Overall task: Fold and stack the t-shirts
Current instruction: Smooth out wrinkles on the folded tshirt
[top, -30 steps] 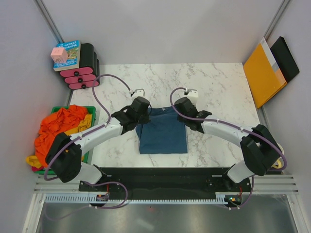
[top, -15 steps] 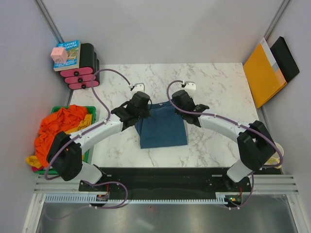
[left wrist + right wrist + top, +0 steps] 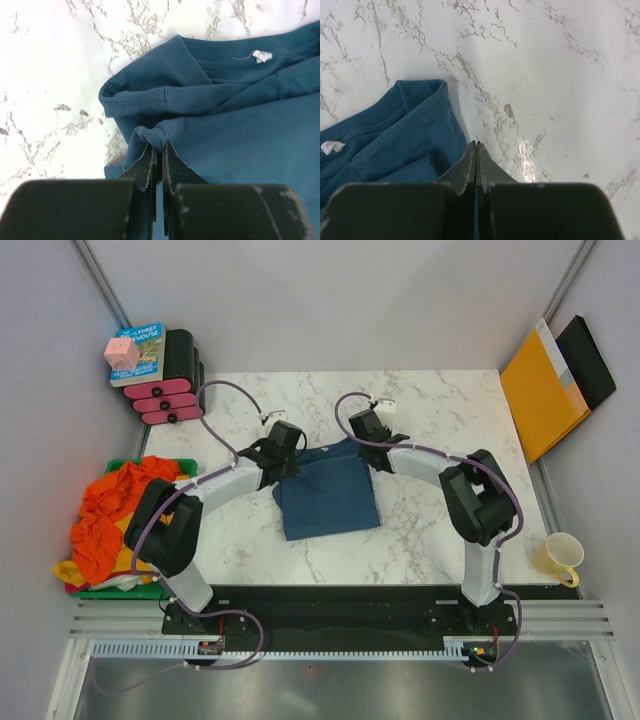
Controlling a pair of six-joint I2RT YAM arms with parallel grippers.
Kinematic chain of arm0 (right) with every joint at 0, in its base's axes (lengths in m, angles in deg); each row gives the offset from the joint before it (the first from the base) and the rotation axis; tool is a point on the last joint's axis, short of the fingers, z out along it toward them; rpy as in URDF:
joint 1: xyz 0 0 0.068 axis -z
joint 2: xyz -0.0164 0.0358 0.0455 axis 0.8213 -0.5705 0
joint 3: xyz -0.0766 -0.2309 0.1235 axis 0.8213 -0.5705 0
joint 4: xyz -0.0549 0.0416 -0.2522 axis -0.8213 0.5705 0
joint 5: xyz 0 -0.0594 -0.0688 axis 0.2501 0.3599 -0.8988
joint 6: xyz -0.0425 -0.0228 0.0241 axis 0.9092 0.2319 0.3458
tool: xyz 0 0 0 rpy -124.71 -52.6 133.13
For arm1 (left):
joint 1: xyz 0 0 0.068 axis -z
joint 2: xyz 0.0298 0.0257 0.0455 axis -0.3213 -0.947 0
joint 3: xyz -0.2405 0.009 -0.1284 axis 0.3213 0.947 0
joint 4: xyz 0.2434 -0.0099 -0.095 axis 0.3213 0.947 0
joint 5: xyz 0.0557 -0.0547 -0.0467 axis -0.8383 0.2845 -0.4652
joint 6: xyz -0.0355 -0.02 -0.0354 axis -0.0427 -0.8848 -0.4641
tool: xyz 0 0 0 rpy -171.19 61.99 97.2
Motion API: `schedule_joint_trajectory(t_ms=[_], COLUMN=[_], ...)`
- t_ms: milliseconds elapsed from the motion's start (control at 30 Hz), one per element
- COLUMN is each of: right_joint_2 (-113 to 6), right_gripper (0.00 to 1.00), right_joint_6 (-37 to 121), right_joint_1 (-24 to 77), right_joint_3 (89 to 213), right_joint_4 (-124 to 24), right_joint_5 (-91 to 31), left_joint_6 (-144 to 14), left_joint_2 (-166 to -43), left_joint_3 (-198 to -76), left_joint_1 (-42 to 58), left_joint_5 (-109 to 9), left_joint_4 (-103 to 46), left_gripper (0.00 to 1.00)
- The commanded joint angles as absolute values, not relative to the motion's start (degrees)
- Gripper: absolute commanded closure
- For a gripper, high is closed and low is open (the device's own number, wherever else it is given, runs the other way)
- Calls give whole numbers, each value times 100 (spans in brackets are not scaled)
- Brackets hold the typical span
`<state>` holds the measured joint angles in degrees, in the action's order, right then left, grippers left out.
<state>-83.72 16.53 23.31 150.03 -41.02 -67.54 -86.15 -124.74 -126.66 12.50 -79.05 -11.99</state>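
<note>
A dark teal-blue t-shirt (image 3: 328, 495) lies folded on the marble table (image 3: 440, 420). My left gripper (image 3: 283, 448) is at its far left corner, shut on a pinch of the blue cloth (image 3: 159, 137). My right gripper (image 3: 367, 432) is at its far right corner, jaws pressed together with a thin sliver of the blue cloth (image 3: 415, 135) between them. The collar with its white label (image 3: 262, 55) faces the far side. The orange and mustard yellow t-shirts (image 3: 115, 515) lie heaped in a green bin at the left.
A green bin (image 3: 185, 468) stands off the table's left edge. A yellow mug (image 3: 560, 557) sits at the near right. Black and pink items (image 3: 170, 380), a book and a pink cube (image 3: 123, 352) are at the far left. Orange and black folders (image 3: 550, 380) lean at the far right.
Both grippers have moved toward the far side of the table, dragging the shirt's far edge with them. The arms have stretched out, and the mug has come into view.
</note>
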Motion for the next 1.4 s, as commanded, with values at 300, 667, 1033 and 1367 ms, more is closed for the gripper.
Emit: schedule_joint_trajectory(t_ms=[300, 667, 1033, 1367], right_joint_2=[-7688, -8047, -8417, -7442], right_gripper=[63, 100, 100, 100], right_joint_6=[1806, 1402, 1086, 735], right_joint_1=[2261, 2138, 2155, 1831], right_joint_3=[15232, 14642, 14387, 12709], right_joint_4=[-4332, -4543, -4280, -4289], right_joint_5=[-6377, -5259, -5628, -5724], left_joint_6=[-8135, -8811, -8653, -8477], left_joint_2=[-12114, -12710, -13711, -13643], left_joint_3=[-13047, -12756, -13037, -12748], left_joint_1=[1044, 1052, 1035, 999], left_joint_5=[-7887, -6042, -6206, -6480], left_joint_4=[-1814, -2218, -1639, -1489], left_gripper=[0, 98, 98, 87])
